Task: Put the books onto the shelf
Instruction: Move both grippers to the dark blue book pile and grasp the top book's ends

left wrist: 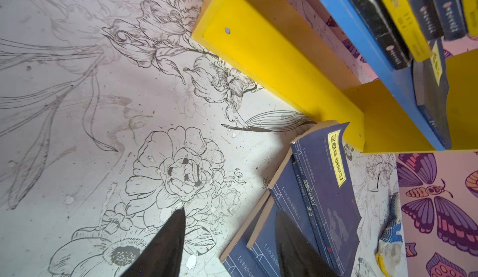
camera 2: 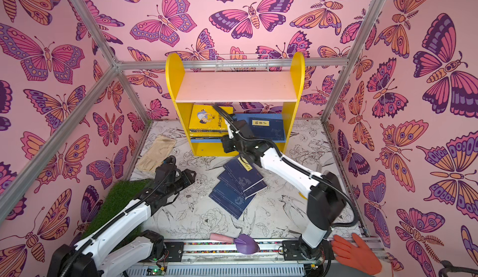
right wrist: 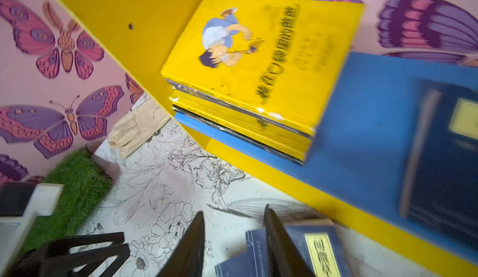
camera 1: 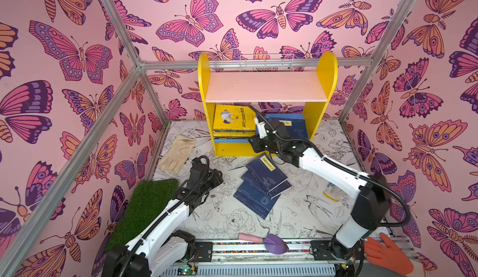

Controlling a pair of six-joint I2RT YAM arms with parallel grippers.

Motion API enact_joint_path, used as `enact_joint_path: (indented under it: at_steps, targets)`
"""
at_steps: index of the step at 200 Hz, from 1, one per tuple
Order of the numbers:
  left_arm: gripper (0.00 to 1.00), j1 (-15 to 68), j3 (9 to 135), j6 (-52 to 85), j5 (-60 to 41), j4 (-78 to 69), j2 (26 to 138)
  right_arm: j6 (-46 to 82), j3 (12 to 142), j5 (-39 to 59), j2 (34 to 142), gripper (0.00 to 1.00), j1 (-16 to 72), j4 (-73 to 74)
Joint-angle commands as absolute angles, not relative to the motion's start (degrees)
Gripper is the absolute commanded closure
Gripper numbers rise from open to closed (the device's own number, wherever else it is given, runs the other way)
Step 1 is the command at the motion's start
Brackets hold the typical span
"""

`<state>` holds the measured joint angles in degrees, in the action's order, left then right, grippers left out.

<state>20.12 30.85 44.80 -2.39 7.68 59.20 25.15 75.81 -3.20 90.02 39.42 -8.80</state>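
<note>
The shelf [camera 1: 267,86] stands at the back with its pink upper board bare. On its blue lower board [right wrist: 362,123] lies a stack of books topped by a yellow one [camera 1: 234,119] [right wrist: 258,55], and beside it a navy book [camera 1: 294,128] [camera 2: 266,129]. Several navy books [camera 1: 263,185] [left wrist: 323,185] lie fanned on the floor in front. My right gripper [right wrist: 234,211] hangs open and empty just before the shelf's front edge, above the top end of the floor books. My left gripper [left wrist: 230,218] is open too, low at the left edge of those books, one finger over them.
A beige glove [camera 1: 178,154] and a grass mat [camera 1: 144,205] lie on the left. A purple trowel [camera 1: 274,243] and an orange glove [camera 1: 388,252] sit at the front rail. A white-and-blue glove [camera 1: 333,191] lies under the right arm. A white wire basket [camera 1: 266,62] hangs behind the shelf.
</note>
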Motion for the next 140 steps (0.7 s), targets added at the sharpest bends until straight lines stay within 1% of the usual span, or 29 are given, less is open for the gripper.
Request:
enact_joint_path:
  at_steps: [1,16,29,49,62,77,103,123,140]
  targets:
    - [0.41,21.67,34.27,40.66,-6.32,4.38,63.98,45.2,61.48,-3.19,83.35,0.56,32.77,-4.59]
    - [0.4,23.65,36.68,38.93,-6.39,2.55,67.75,56.82,50.47,3.23,78.73,0.51,27.49,-0.68]
    - [0.4,25.42,38.74,37.83,-7.21,0.79,71.18,65.06,43.29,10.05,76.73,0.49,22.94,0.52]
    - [0.4,27.95,42.82,34.89,-8.36,-0.48,77.54,70.83,35.61,21.51,76.33,0.48,18.31,2.23]
    - [0.39,29.11,45.05,33.29,-9.18,-1.52,81.21,72.22,32.81,25.05,76.71,0.47,16.21,1.33]
    - [0.39,29.87,47.12,32.79,-9.57,-2.81,84.71,73.65,30.23,27.38,76.92,0.48,13.82,5.0]
    - [0.39,30.22,49.6,32.5,-9.18,-4.68,89.65,69.51,33.3,32.22,80.05,0.48,12.92,2.93]
    - [0.39,30.26,50.72,31.92,-7.21,-6.14,92.31,66.68,34.84,32.32,81.16,0.48,12.9,0.75]
    - [0.39,30.23,52.06,30.65,-6.38,-6.4,94.4,62.82,36.84,29.93,81.04,0.49,12.91,-3.9]
